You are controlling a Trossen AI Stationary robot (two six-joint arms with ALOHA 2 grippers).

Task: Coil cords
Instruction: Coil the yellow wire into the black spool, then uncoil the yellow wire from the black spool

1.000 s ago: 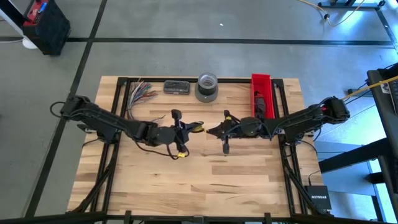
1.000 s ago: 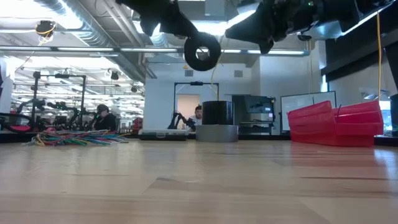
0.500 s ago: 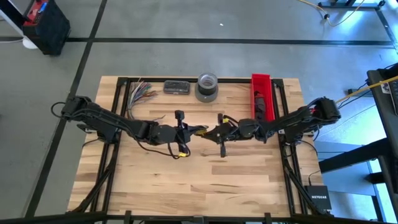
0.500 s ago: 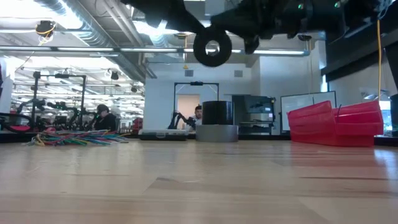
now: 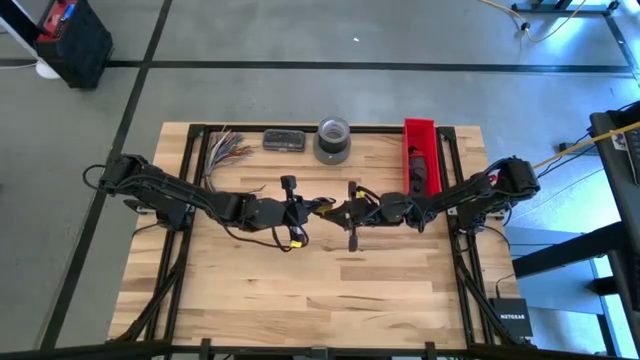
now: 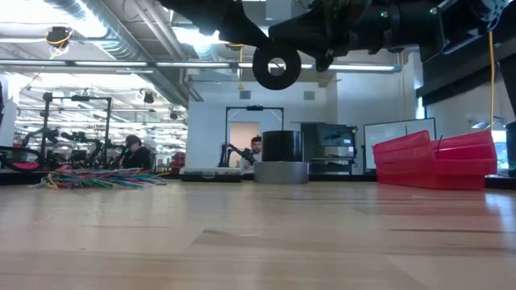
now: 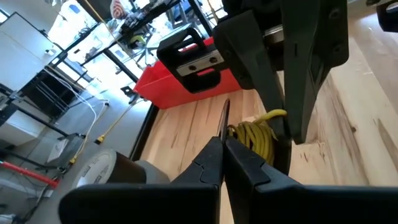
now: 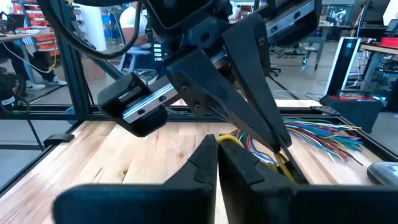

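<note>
My two hands meet nose to nose above the middle of the counter (image 5: 250, 290), both lifted well clear of the wood. My left hand (image 5: 318, 206) reaches in from the left; its fingers (image 7: 211, 163) are pressed together with no gap, and the cord (image 7: 256, 135) sits right at their tips, a small yellow bunch of loops there, so I read it as clenched on the cord. My right hand (image 5: 334, 211) comes in from the right, and its fingers (image 8: 208, 163) are clenched flat against each other too, tips just beside my left fingertips and the yellow strand; I cannot tell whether it actually pinches the cord.

From counter height, a round black ring hangs in the air under the two arms, above and in front of the tape roll (image 6: 281, 165).

Along the far edge of the counter lie a fan of coloured wires (image 5: 224, 153) on the left, a small dark box (image 5: 284, 140), the grey tape roll in the middle, and a red bin (image 5: 421, 152) on the right. A person (image 6: 255, 149) shows in the room far behind.
</note>
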